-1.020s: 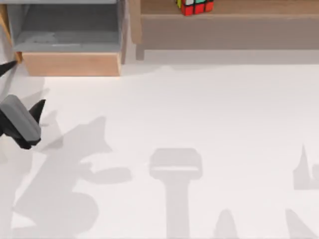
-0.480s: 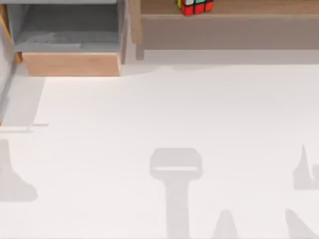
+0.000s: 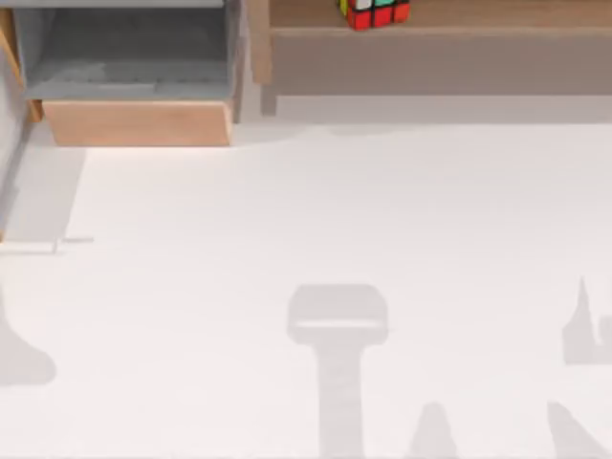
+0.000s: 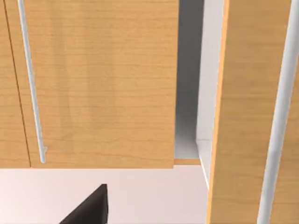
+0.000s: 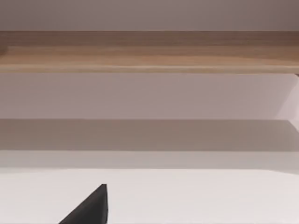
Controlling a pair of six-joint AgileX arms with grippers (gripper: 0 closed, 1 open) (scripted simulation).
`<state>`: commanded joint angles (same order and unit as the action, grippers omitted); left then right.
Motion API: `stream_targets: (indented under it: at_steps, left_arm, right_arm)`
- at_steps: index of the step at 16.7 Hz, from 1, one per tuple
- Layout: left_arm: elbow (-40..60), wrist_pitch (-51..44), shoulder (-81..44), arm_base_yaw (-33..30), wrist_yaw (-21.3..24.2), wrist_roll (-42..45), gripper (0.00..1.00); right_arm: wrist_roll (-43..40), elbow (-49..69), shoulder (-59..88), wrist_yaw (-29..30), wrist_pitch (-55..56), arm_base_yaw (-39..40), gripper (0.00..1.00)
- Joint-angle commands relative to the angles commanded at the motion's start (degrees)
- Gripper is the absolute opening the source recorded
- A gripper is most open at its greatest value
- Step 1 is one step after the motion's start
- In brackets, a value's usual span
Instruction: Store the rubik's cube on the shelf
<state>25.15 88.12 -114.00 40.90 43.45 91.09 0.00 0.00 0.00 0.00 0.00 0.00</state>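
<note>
Your rubik's cube [image 3: 374, 12] sits on the shelf [image 3: 440, 63], at the far edge of the top view, a little right of centre, its red and green stickers facing the camera above the plain tan front board. To the left of the shelf you see the wooden box [image 3: 134, 122] with its grey-lined compartment, standing just beside the shelf's end post. The white tabletop [image 3: 316, 210] in front of both carries only shadows.

In the left wrist view, you look at light wooden panels [image 4: 103, 84] with thin pale rails [image 4: 32, 84] running along them and a narrow grey gap between two panels; a dark tip of the left gripper [image 4: 91, 210] pokes in at the frame's edge, and you cannot tell how its fingers stand.

In the right wrist view, the shelf's long wooden ledge stretches across above the pale tabletop, and a dark tip of the right gripper [image 5: 91, 210] shows at the edge; its fingers' state cannot be told either.
</note>
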Motion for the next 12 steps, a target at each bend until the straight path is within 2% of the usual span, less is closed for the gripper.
stream_targets:
  at_steps: [5,9,12]
  left_arm:
    - [4.2,-2.4,-1.8,-3.0,-3.1,0.0,1.0]
    - [4.4,-2.5,-1.9,-3.1,-3.2,0.0,1.0]
    - [4.4,-2.5,-1.9,-3.1,-3.2,0.0,0.77]
  right_arm:
    - [0.0,0.0,0.0,0.0,0.0,0.0,1.0]
    - [0.0,0.0,0.0,0.0,0.0,0.0,1.0]
    - [0.0,0.0,0.0,0.0,0.0,0.0,1.0]
